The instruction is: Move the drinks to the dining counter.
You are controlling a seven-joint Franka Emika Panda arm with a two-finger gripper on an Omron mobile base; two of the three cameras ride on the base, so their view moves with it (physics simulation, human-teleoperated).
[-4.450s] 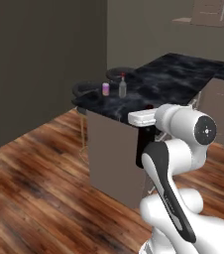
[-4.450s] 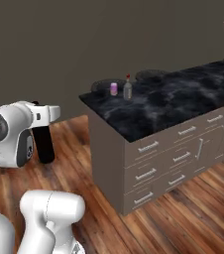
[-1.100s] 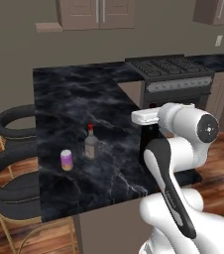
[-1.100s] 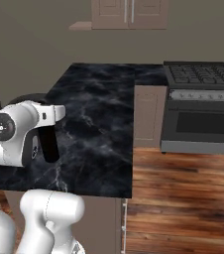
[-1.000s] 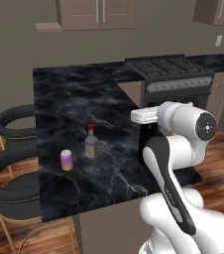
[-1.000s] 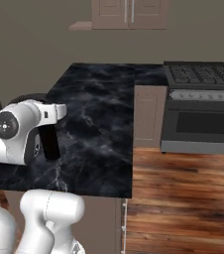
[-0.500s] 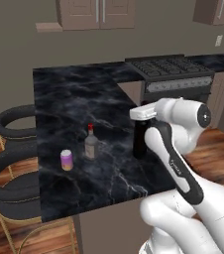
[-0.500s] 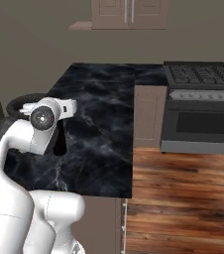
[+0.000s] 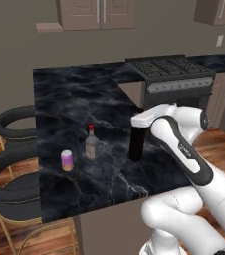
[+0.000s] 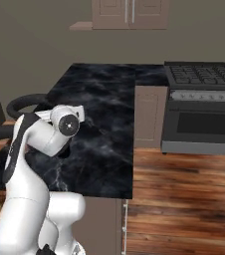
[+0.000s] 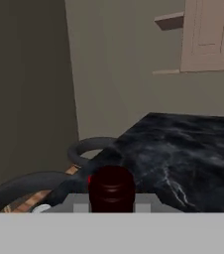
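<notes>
We have the tall dark wine bottle point(image 9: 136, 144) clenched in our hand point(image 9: 141, 123), which grips it near the top; in the hand view its dark red cap point(image 11: 112, 187) sits right between the finger tips. The bottle hangs upright, its long axis vertical, directly below the hand and over the black marble surface point(image 9: 74, 99) of the dining counter. Whether its base touches the slab or hangs just above it we cannot tell. What the coming move turns on, as we judge it, is that drop straight down: the bottle must meet the surface upright before we let go. The squat red-capped bottle point(image 9: 91, 145) and the pink-purple can point(image 9: 66, 160) already stand there, well apart from our bottle, toward the stools point(image 9: 12, 149).
</notes>
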